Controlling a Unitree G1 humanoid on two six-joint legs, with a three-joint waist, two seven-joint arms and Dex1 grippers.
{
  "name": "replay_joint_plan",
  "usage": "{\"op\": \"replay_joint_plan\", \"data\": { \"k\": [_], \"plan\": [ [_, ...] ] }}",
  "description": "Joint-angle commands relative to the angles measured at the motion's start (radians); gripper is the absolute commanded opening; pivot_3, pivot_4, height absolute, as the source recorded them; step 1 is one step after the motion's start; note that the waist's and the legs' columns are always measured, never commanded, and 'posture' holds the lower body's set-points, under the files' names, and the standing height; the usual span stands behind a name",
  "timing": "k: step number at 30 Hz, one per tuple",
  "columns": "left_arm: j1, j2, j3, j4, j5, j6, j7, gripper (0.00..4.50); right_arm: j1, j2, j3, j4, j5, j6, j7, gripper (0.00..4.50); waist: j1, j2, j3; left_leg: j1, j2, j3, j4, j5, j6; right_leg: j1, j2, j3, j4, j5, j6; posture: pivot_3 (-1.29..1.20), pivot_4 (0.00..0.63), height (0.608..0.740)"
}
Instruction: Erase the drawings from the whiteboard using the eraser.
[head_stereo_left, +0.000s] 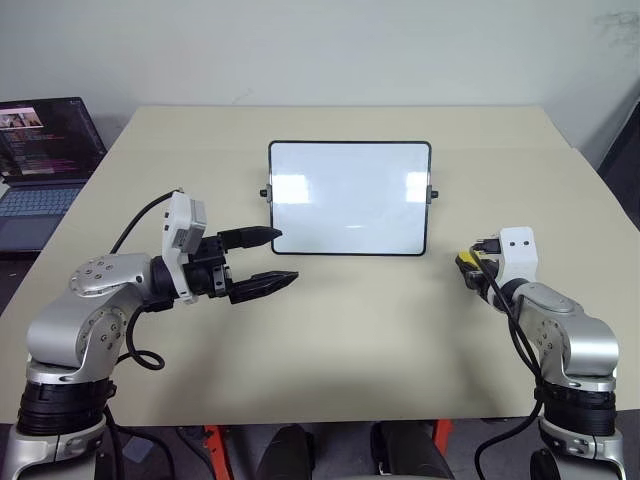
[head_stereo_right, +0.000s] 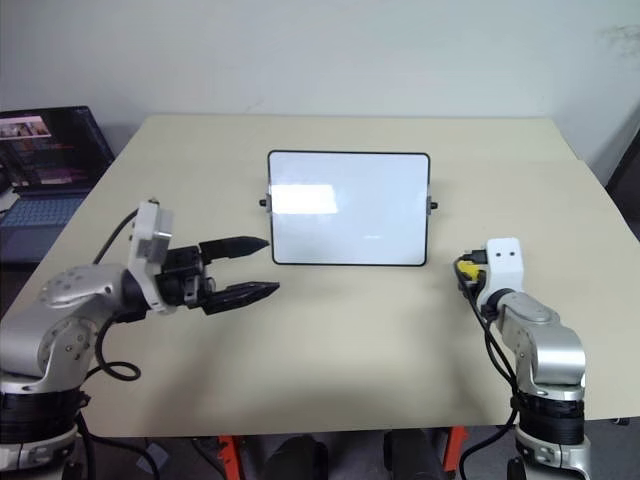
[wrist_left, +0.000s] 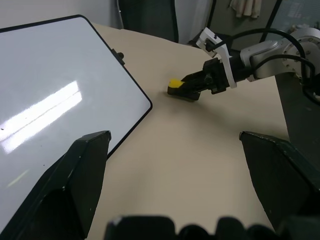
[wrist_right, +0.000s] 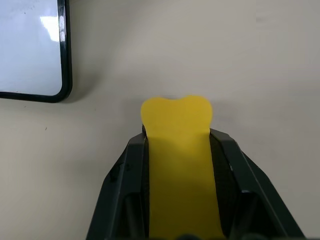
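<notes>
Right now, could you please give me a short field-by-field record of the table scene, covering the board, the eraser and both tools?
whiteboard: stands mid-table, black frame; surface looks clean, no drawings legible
eraser: yellow, clamped in the right tool, apart from the board, off its right lower corner
right tool: shut on the eraser, low over the table
left tool: open, holding nothing, by the board's left lower corner
laptop: open, at the table's left edge
table: beige
</notes>
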Motion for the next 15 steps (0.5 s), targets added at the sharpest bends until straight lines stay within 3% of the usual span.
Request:
{"op": "replay_joint_plan", "data": {
  "k": [1, 15],
  "plan": [
    [0.001, 0.022, 0.034, -0.04, -0.021, -0.003, 0.006, 4.5, -0.006, 0.003, -0.049, -0.067, 0.02, 0.035, -0.02, 1.27, 0.002, 0.0, 0.0, 0.0, 0.0, 0.0, 0.0, 0.0, 0.0, 0.0, 0.0, 0.0, 0.0, 0.0, 0.0, 0.0, 0.15, 0.74],
    [-0.022, 0.023, 0.024, -0.011, -0.008, -0.016, 0.004, 4.5, 0.028, 0.021, -0.053, -0.108, 0.025, 0.067, -0.055, 1.27, 0.002, 0.0, 0.0, 0.0, 0.0, 0.0, 0.0, 0.0, 0.0, 0.0, 0.0, 0.0, 0.0, 0.0, 0.0, 0.0, 0.15, 0.74]
  ]
}}
